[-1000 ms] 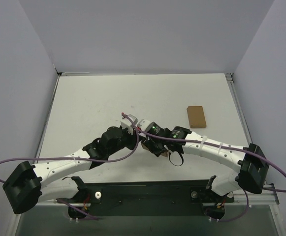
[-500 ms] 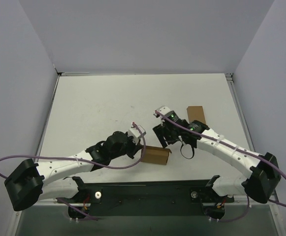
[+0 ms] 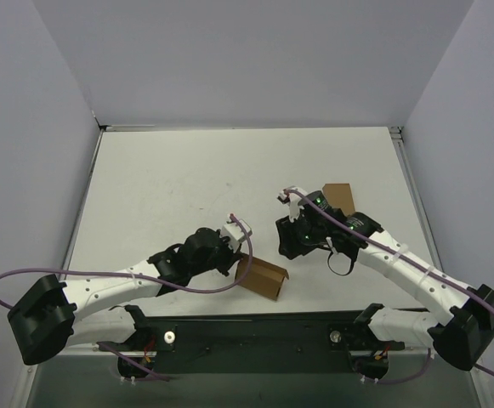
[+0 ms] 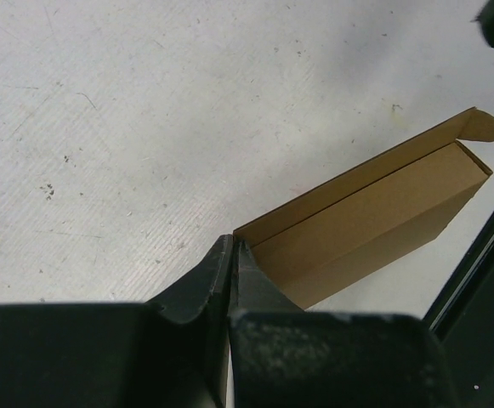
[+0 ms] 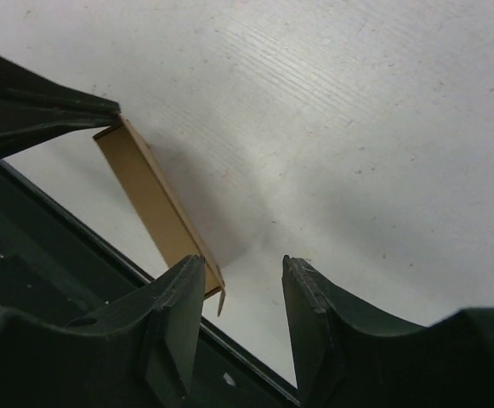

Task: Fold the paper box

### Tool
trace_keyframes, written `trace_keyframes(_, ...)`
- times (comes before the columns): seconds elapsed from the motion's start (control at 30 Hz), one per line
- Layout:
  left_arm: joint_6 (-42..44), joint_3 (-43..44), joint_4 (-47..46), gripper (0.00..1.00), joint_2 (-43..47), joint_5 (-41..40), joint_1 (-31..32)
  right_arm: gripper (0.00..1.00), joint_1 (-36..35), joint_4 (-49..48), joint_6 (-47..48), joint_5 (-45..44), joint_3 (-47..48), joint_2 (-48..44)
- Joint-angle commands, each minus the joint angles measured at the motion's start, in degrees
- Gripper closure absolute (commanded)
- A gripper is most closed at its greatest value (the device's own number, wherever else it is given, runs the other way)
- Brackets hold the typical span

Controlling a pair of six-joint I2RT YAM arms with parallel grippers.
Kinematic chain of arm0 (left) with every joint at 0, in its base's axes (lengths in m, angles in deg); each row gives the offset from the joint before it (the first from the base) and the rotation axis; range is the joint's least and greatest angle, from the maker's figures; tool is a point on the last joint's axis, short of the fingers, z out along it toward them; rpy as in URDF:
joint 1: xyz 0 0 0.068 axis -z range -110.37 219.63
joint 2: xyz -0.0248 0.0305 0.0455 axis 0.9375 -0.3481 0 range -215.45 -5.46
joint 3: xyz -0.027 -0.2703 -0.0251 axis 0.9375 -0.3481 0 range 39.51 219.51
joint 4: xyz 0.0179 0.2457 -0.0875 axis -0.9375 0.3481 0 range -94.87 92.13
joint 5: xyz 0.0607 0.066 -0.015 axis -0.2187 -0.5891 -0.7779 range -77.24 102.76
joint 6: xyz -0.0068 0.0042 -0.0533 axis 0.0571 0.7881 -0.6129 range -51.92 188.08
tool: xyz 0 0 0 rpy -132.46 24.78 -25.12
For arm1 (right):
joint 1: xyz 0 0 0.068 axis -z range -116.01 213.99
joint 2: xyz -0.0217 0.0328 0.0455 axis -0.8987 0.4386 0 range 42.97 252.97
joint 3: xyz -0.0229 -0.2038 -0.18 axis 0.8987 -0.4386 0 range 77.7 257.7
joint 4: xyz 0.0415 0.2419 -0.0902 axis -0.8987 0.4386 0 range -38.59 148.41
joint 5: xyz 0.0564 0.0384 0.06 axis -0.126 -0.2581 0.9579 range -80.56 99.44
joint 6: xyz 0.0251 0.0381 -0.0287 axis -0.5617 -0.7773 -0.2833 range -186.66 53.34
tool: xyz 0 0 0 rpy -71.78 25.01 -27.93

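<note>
Left fingers (image 4: 202, 285) are closed flat together, pinching one corner of the small brown kraft-cardboard paper box (image 4: 374, 217), with the thin wall clamped between the pads. So the left gripper (image 3: 236, 253) is gripping the paper box and nothing else.

Right fingers (image 5: 178, 310) are apart, clear gap, nothing in it. The right gripper (image 5: 243, 265) hangs over the bare white table (image 5: 383, 102). In the top view it's just right of the paper box and a bit further back. Not touching it.

Box location: near edge of the table, roughly centre, between the two arms, right beside the black base plate (image 3: 255, 331). It's long and narrow, folded up into a rectangular shape, and sits at a slant to the table edge. A rounded end flap (image 4: 483, 125) sticks out at the end away from the left gripper, not tucked in. The right wrist view shows the box as a thin strip with a shadow beside it. Can't tell if the free end is on the table or off it.

A flat plain brown cardboard rectangle (image 3: 338, 194) sits further back on the right, well apart from the paper box and partly covered by the right arm (image 3: 391, 259). Purple cables (image 3: 102, 276) run along both arms.
</note>
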Motion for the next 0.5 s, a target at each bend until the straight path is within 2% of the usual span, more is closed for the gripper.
trace_keyframes(0.0,-0.08,1.25,2.36,1.00,1.02,-3.29,0.10,0.59,-0.12,3.39,-4.70,5.19,-1.94,-4.42)
trace_keyframes(0.2,-0.17,1.34,2.45,1.00,1.81,-4.35,0.02,0.63,-1.61,3.66,-7.86,5.55,-5.98,-5.75)
trace_keyframes(0.47,-0.17,1.17,2.45,1.00,2.52,-4.70,0.10,0.69,-3.46,2.17,-9.01,3.70,-6.17,-2.67)
